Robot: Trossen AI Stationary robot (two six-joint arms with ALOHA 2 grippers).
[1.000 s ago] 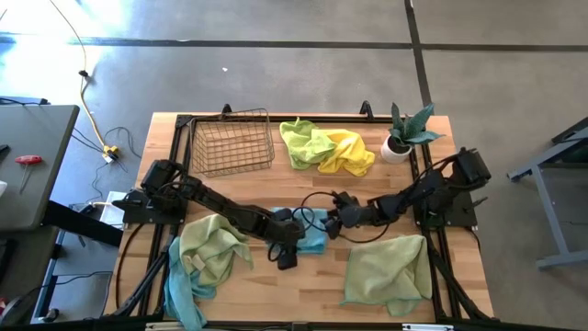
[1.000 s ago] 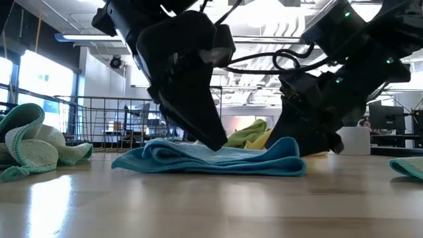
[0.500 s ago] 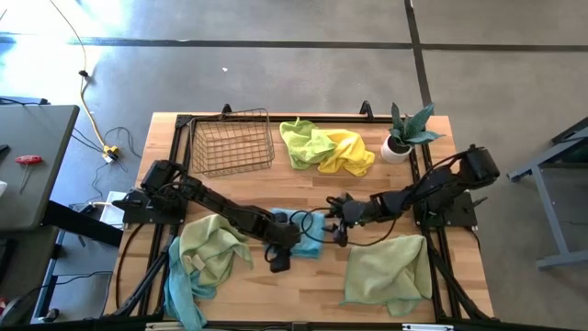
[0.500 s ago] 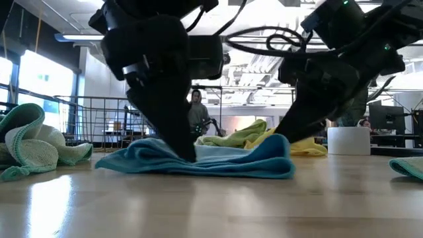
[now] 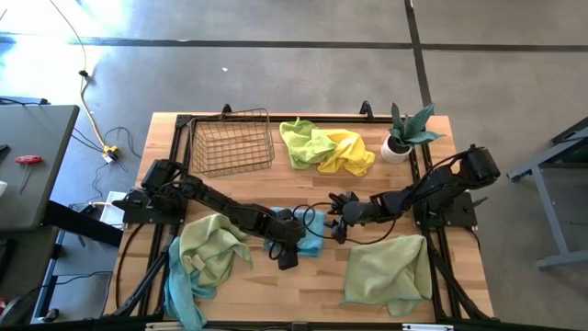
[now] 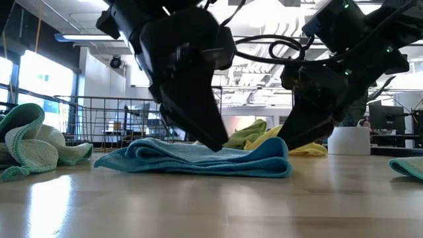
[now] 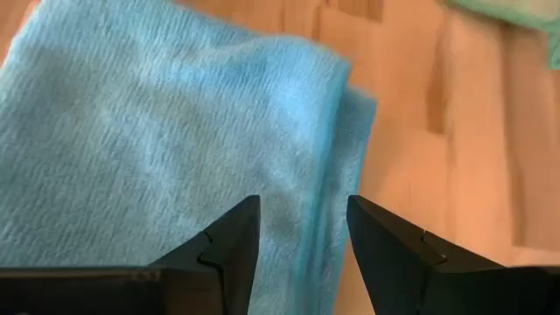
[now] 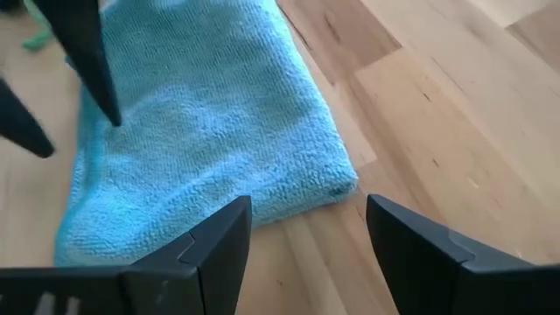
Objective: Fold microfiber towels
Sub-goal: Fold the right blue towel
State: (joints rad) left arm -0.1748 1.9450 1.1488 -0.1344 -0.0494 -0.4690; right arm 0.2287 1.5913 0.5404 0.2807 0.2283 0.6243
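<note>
Light-blue microfiber towel (image 5: 308, 232), folded into a flat bundle, lies at mid-table on the pale wooden table (image 5: 303, 285) between the two arms; left gripper (image 7: 300, 236) sits low over it, fingers spread and clasping nothing, tips down on the cloth in the low view. Right gripper (image 8: 306, 232) hovers just beside the towel's folded edge, fingers wide apart and empty. Sage-green towels lie crumpled at front left (image 5: 207, 253) and flat at front right (image 5: 386, 268); lime and yellow towels (image 5: 326, 147) are heaped at the back between wire basket (image 5: 231, 142) and potted plant (image 5: 404, 133).
</note>
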